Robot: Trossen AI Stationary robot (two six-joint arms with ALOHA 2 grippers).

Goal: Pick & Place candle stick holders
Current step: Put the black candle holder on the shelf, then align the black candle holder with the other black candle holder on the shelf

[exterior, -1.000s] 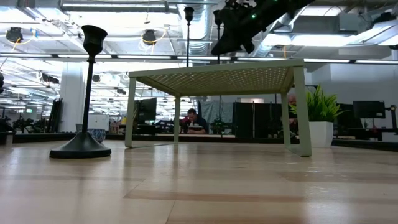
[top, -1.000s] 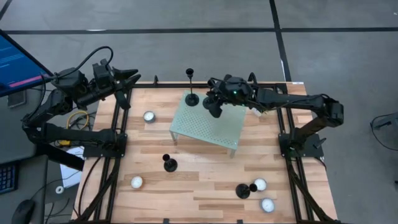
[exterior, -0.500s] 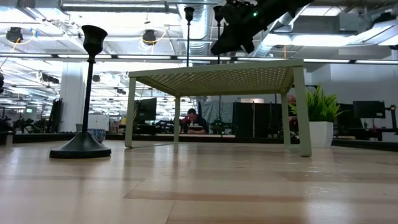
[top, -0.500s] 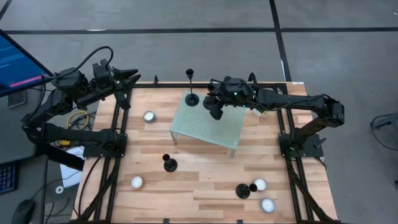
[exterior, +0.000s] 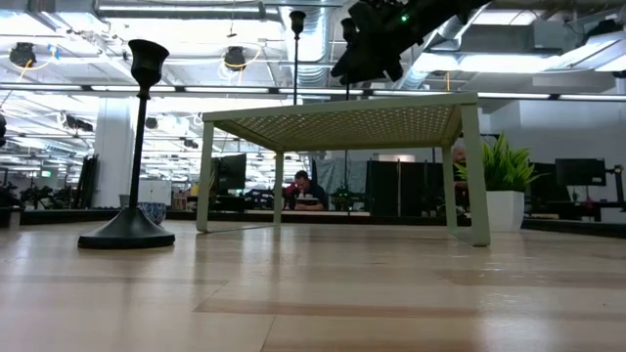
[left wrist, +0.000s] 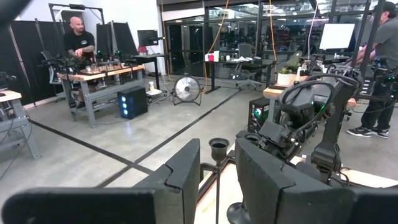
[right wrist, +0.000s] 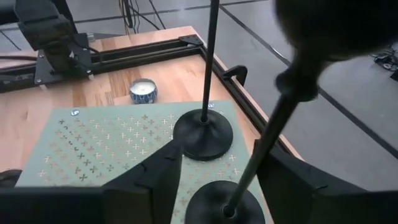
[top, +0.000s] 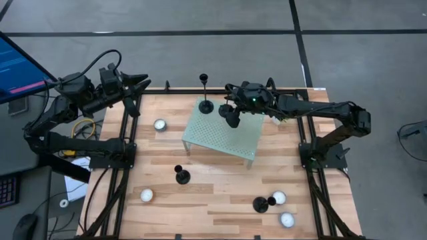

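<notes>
Fingers (right wrist: 155, 180) of the right gripper (top: 231, 115) are standing apart around a candle stick holder (right wrist: 225, 202) sitting on the green stand (top: 207, 137), just beside the tall holder (top: 206, 105). Risk: withdrawing fingers clipping a stem, toppling both. Left gripper (top: 137, 85) is waiting far-left of the desk (top: 213, 193), fingers slightly apart, empty.

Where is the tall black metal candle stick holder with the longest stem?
In the high view, the tall black metal candle stick holder stands on the pale green perforated stand's far left corner, beside a second holder.
</notes>
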